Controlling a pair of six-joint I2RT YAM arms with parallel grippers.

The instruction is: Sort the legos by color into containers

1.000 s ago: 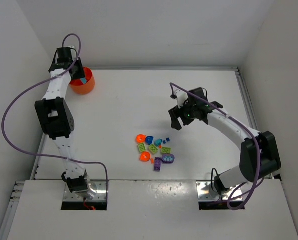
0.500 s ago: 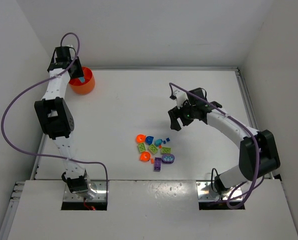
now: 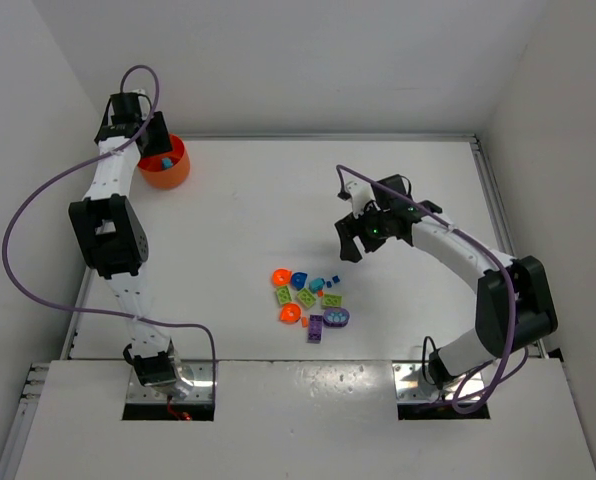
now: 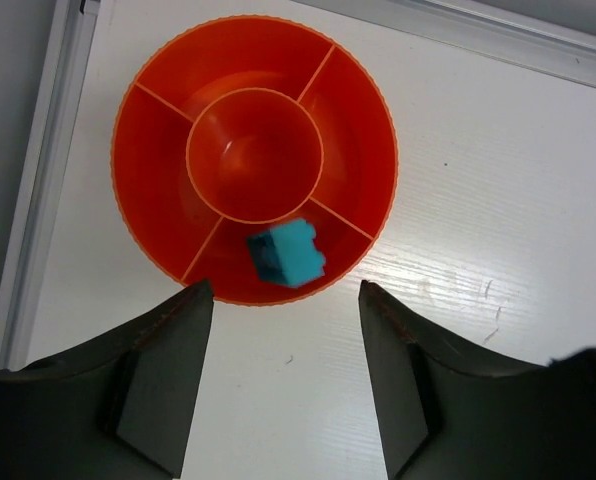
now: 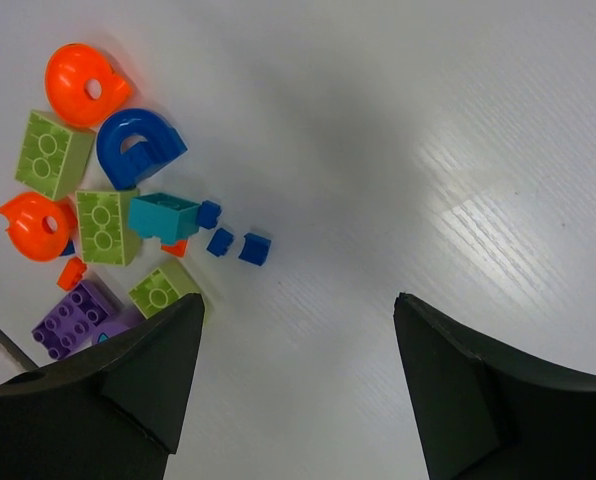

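Note:
The round orange bowl [image 4: 158,190] with its divided containers stands at the far left [image 3: 178,172]. A teal lego [image 4: 286,253] lies loose in the bowl's near compartment. My left gripper [image 4: 285,290] hovers above the bowl's near rim, open, with nothing between its fingers. The other legos [image 3: 308,300] lie heaped mid-table: orange rounded pieces [image 5: 83,80], a blue arch [image 5: 138,145], lime bricks [image 5: 103,225], a teal brick [image 5: 163,215], tiny blue bits [image 5: 255,248] and a purple brick [image 5: 73,315]. Up and to the right of the heap, my right gripper [image 5: 300,300] hangs open and empty [image 3: 355,240].
A metal rail [image 4: 38,180] runs along the table's left edge just beside the bowl, and white walls close in the back and both sides. The purple cable [image 3: 38,220] loops off the left arm.
My left gripper's jaws have spread apart and the teal lego that they held now lies in the bowl. The right arm has barely shifted.

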